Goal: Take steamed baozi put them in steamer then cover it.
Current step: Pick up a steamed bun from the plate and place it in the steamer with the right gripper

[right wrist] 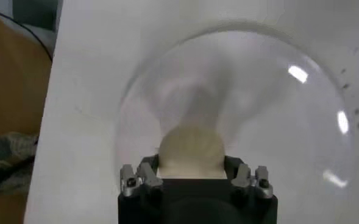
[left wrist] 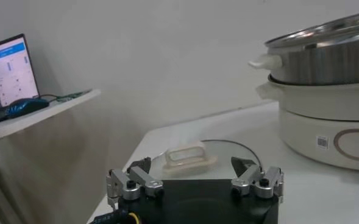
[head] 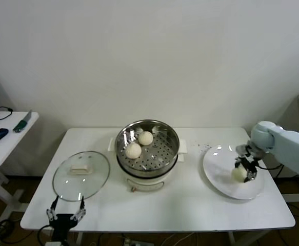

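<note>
Your right gripper [head: 243,170] is pinching one baozi [head: 239,174] on the white plate [head: 218,169]. Two baozi [head: 139,144] sit inside the steamer [head: 148,154]. Your left gripper [head: 65,212] waits spread near the glass lid [head: 81,174].

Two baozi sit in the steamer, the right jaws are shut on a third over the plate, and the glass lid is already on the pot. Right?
Not quite. The glass lid lies flat on the table left of the steamer, which is uncovered, as the head view shows. The rest holds: two baozi inside, the right gripper shut on a third baozi over the plate.
</note>
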Controlling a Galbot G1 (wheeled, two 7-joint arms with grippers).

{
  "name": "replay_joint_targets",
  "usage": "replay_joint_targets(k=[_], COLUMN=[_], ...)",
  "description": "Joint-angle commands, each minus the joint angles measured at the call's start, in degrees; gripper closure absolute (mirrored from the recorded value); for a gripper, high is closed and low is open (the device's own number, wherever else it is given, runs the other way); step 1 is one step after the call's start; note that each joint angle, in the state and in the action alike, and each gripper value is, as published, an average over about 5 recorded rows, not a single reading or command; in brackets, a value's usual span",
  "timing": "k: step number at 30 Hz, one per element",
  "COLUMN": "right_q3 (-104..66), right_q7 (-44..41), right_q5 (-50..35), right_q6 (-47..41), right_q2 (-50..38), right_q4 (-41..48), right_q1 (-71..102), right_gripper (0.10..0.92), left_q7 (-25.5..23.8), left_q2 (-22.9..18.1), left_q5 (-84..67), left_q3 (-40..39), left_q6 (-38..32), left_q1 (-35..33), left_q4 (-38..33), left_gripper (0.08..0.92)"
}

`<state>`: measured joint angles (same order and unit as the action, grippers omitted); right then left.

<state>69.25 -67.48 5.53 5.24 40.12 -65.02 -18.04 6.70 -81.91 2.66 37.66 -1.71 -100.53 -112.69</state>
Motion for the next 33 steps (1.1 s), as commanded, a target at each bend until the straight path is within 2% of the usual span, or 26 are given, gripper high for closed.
replay_joint_targets(k=[1, 12, 22, 33], right_q3=[7.0, 10.0, 8.2, 8.8], right_q7=[-0.8, 0.6, 0.8, 0.6], right_q5=[7.0, 5.8, 2.3, 3.6], right_q6=[17.2, 30.6, 30.4, 29.1], right_q2=[7.9, 21.2, 33.8, 40.7], right_q4=[-3.2, -6.8, -6.5, -4.4], right_q1=[-15.3, -28.4, -24.8, -15.3], right_gripper=[0.332, 0.325, 0.321, 0.317], left_q7=[0.0, 0.0, 0.7, 0.6], left_q2=[-0.1, -0.9, -0.4, 0.8], left_q5=[0.1, 0.3, 0.3, -0.1], left_q3=[0.1, -0.8, -1.5, -0.6], left_q6=[-0.1, 0.3, 0.5, 0.5], left_q1=[-0.3, -1.0, 0.2, -1.2], left_q4=[-0.3, -0.6, -0.5, -1.3], left_gripper=[0.177, 0.177, 0.177, 0.177])
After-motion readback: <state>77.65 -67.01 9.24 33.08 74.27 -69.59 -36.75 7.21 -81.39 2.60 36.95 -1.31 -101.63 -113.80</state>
